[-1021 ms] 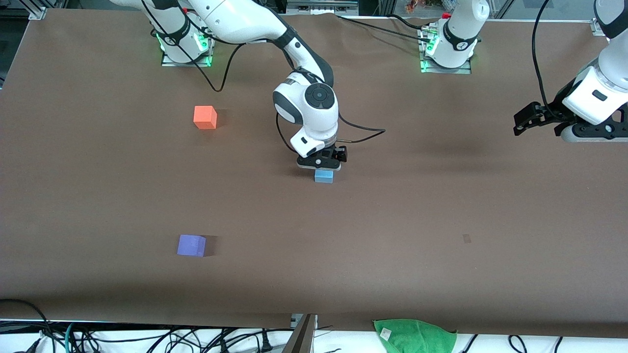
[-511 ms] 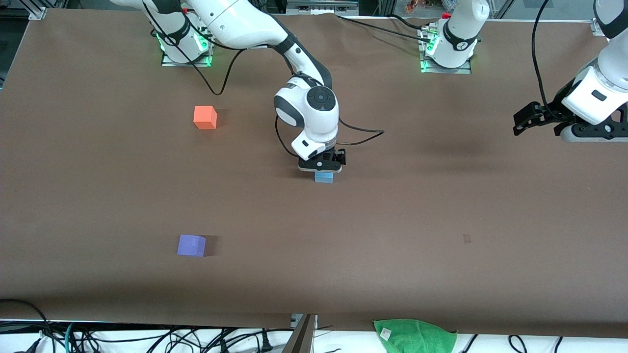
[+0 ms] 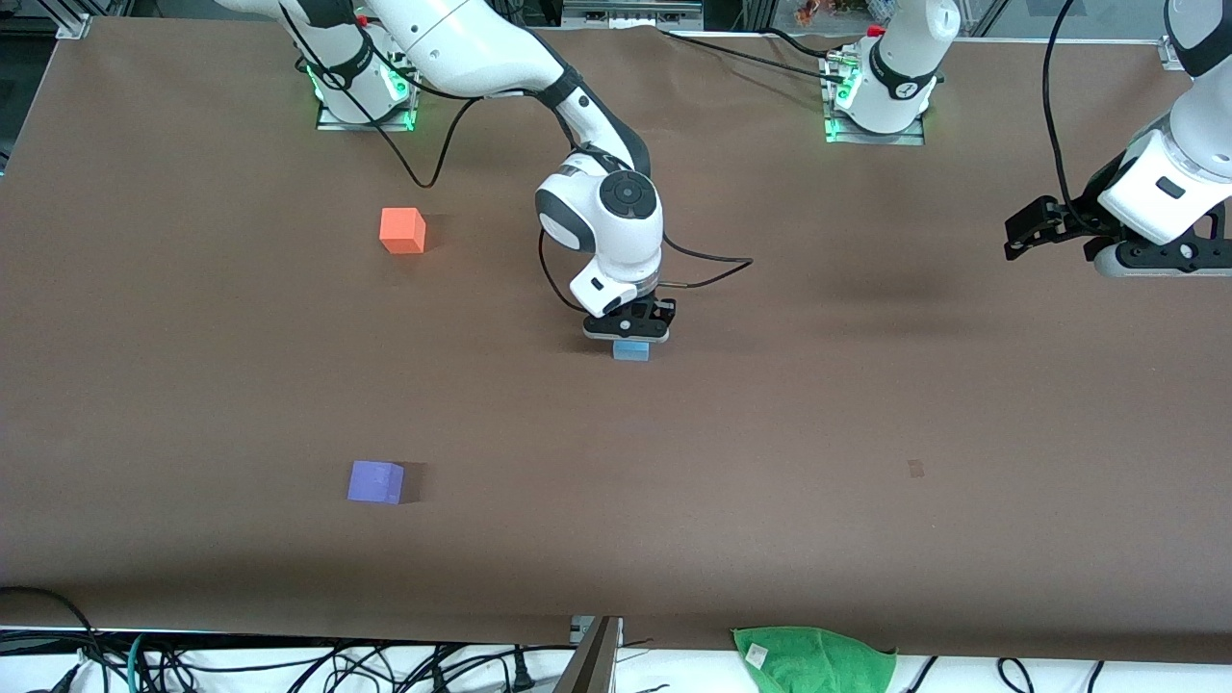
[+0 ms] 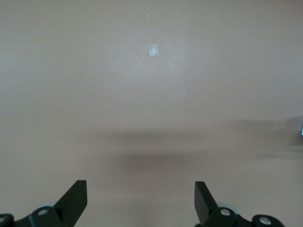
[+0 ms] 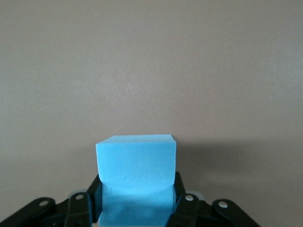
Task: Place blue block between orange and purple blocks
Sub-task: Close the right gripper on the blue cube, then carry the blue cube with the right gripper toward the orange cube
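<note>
- The right gripper [image 3: 630, 339] is down at the middle of the tabletop [image 3: 770, 433], its fingers [image 5: 183, 208] pinching the blue block [image 3: 631, 351] from two sides.
- In the right wrist view the block [image 5: 136, 177] is a light sky-blue matte cube with clean edges, its flanks squeezed slightly inward where the fingers press.
- From the front only the block's lower part shows under the gripper; whether it is touching the tabletop cannot be told.
- The orange block [image 3: 402, 230] sits toward the right arm's end, farther from the front camera than the blue one.
- The purple block [image 3: 375, 481] is nearer the camera at that same end, well apart from the orange, with bare surface between them.
- The left gripper [image 3: 1030, 231] waits in the air over the left arm's end of the tabletop, fingers [image 4: 75, 201] spread wide with nothing between them.
- The tabletop is plain matte brown; a small pale mark [image 4: 153, 49] shows in the left wrist view.
- Along the camera-side edge lie a green cloth [image 3: 813, 659] and tangled cables [image 3: 289, 664].
</note>
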Robot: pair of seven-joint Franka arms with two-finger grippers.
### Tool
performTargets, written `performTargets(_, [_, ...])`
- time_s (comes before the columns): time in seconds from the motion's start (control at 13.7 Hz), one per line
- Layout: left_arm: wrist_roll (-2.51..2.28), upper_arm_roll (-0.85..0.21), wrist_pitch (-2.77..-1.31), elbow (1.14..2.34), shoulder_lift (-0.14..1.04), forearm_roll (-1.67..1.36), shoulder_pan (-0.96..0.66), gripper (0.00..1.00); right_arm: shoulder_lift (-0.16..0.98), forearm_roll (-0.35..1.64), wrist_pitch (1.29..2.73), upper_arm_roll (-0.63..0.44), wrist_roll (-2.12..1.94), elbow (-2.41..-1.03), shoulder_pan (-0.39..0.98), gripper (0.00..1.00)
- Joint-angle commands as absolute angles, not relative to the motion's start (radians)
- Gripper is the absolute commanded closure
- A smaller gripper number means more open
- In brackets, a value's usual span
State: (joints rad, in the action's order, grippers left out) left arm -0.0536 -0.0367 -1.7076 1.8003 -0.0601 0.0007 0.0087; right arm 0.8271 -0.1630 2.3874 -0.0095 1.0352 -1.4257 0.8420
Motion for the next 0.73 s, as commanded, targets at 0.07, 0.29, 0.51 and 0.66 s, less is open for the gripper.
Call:
performTargets(0.07, [-0.041,-0.037,-1.683,1.778,-0.06,0.02,0.008,0.0,0.767,-0.172,2.353,-0.031,1.016,-1.404,0.818,0.55])
performTargets(0.29, [-0.043,-0.04,-1.678,1.776,-0.06,0.02,0.003,0.0,0.68,-0.132,2.179,-0.028,0.857,-1.405,0.743,0.55])
performTargets(0.51, [-0.041,-0.04,-1.677,1.77,-0.058,0.012,0.002,0.0,0.597,-0.039,2.015,-0.032,0.631,-1.414,0.643,0.55])
performTargets(0.66, [-0.046,-0.04,-1.677,1.769,-0.058,0.012,0.0,0.0,0.549,-0.031,1.933,-0.032,0.519,-1.446,0.565,0.55])
